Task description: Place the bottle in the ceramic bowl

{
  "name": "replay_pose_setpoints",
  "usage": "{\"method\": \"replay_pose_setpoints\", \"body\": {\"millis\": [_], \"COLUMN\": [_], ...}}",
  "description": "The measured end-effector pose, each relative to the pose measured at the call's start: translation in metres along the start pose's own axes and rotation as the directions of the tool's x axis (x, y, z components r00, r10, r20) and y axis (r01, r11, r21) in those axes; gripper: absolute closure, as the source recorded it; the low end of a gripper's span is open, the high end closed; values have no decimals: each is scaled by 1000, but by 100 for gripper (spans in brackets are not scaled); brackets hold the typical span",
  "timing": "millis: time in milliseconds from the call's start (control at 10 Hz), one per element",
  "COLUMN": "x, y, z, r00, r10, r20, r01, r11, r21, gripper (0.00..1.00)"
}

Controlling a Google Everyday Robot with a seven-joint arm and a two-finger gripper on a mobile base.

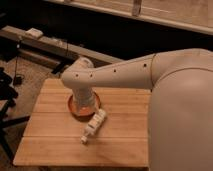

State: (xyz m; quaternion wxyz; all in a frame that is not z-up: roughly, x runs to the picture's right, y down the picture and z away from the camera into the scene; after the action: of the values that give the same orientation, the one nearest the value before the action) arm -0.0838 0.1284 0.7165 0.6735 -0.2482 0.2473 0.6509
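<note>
The robot's pale arm (125, 75) is stretching in from the right and bending downward at its joint above the rear left part of the table (55, 145). The wooden table is carrying both objects. The ceramic bowl (72, 106) is sitting under the arm's end, with the hand (83, 103) hanging straight down over it and covering most of its orange inside. Whether the hand is open or closed cannot be told. The bottle (94, 125) is lying on its side on the table just in front of the bowl, its cap pointing toward the near edge.
</note>
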Motion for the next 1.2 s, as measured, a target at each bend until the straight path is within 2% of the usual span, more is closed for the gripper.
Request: {"method": "replay_pose_setpoints", "body": {"millis": [200, 400, 900, 1200], "x": [8, 10, 13, 19], "y": [-12, -16, -12, -5], "z": [26, 37, 76, 92], "r00": [999, 998, 995, 994], "r10": [27, 41, 54, 43], "r20": [-21, -38, -86, -98], "r01": [-27, -41, -57, -48], "r11": [1000, 999, 998, 998], "r21": [11, 8, -33, -50], "gripper": [35, 35, 35, 35]}}
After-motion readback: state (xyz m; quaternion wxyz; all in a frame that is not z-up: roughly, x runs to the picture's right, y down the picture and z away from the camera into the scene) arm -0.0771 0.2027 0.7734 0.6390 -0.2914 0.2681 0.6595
